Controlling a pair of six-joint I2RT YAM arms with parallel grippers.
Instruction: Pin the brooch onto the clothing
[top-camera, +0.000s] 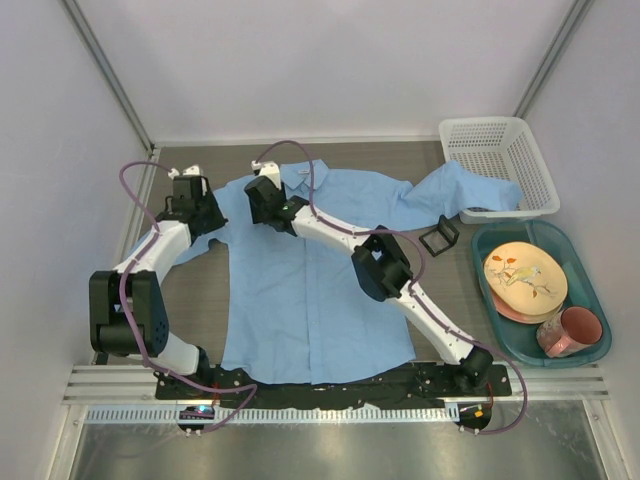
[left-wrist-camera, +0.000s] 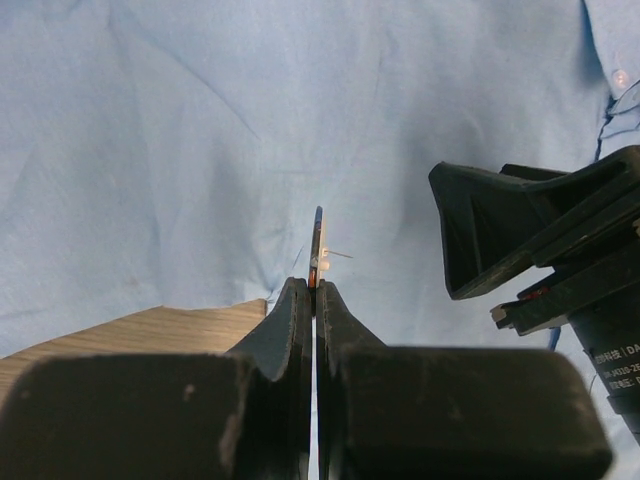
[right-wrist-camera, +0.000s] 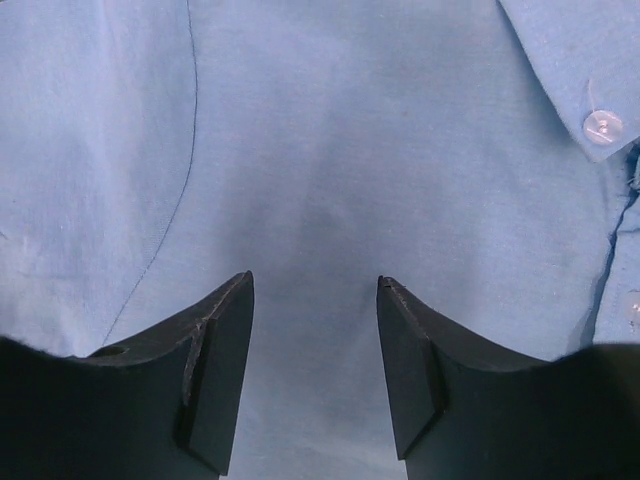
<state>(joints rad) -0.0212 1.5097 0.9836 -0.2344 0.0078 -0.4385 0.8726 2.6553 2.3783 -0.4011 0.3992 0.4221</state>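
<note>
left fingers (left-wrist-camera: 300, 310): clenched on brooch (left-wrist-camera: 318, 238), edge-on, above shirt (top-camera: 300, 290)
right fingers (right-wrist-camera: 222, 330): released, spread wide, close over shirt chest
shirt: flat on table (top-camera: 400, 160)

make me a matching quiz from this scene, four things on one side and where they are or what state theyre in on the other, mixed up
Things:
1. brooch
2. right claw
3. pink mug
4. black case

Places or states:
A. in the teal tray
B. between the sleeve of the shirt and that tray
C. pinched edge-on in the shut left claw
D. open, over shirt fabric

Pairs: 1-C, 2-D, 3-A, 4-B
</note>
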